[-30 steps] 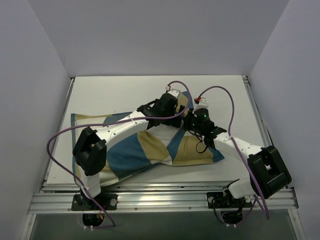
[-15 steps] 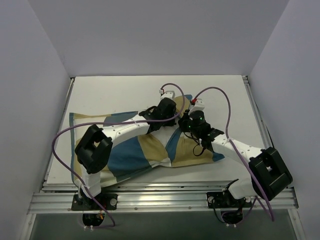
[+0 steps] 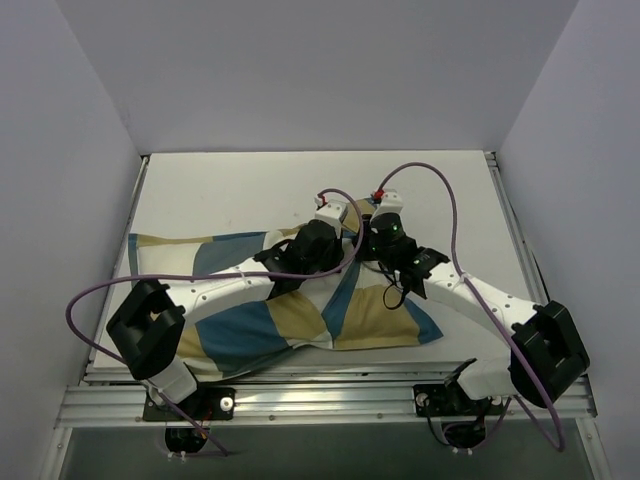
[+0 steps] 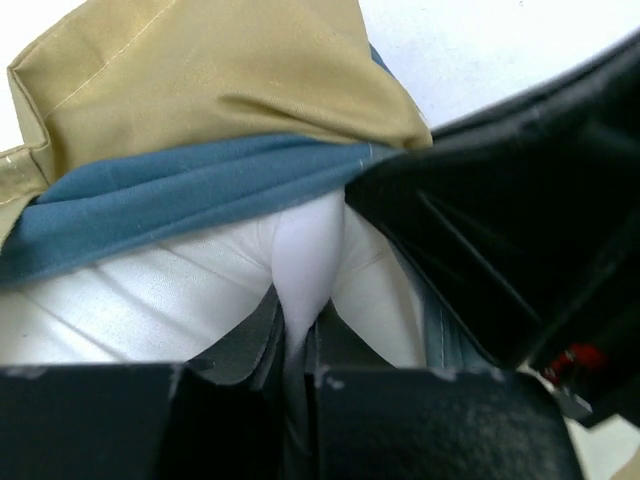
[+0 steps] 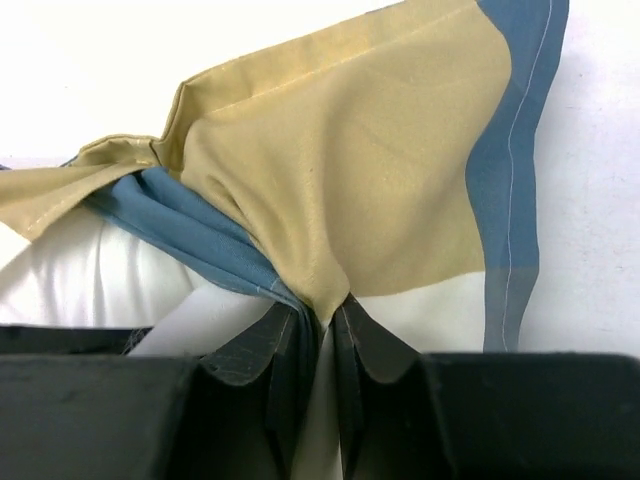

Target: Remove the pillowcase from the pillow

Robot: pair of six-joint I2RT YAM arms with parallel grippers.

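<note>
The pillowcase [image 3: 250, 328] lies rumpled on the near half of the table [image 3: 230, 190], its long axis running left to right. Its left end comes close to the table's left edge. Its right end stops right of the middle, well short of the right edge. Blue, tan and cream blocks face up. Both arms meet at its far right part, near the middle of the table.

The left arm [image 3: 230, 285] stretches from the near left corner diagonally over the pillowcase. In its wrist view the left gripper [image 4: 295, 350] has its fingers closed tight on a narrow fold of the pillow [image 4: 305, 265], white cloth that rises in a ridge between the pads. Above that ridge the blue hem and a tan panel of the pillowcase are bunched up, and white pillow shows below the hem. The black body of the other gripper fills the right of that view.

The right arm [image 3: 480, 295] comes in from the near right corner. The right gripper [image 5: 325, 338] has its fingers pinched on the pillowcase. Tan cloth is drawn to a point between the pads, with blue folds to its left and a blue border with a pale stitched line on the right. White pillow shows at the left of that view, beside the fingers. The two grippers sit just beside each other.
</note>
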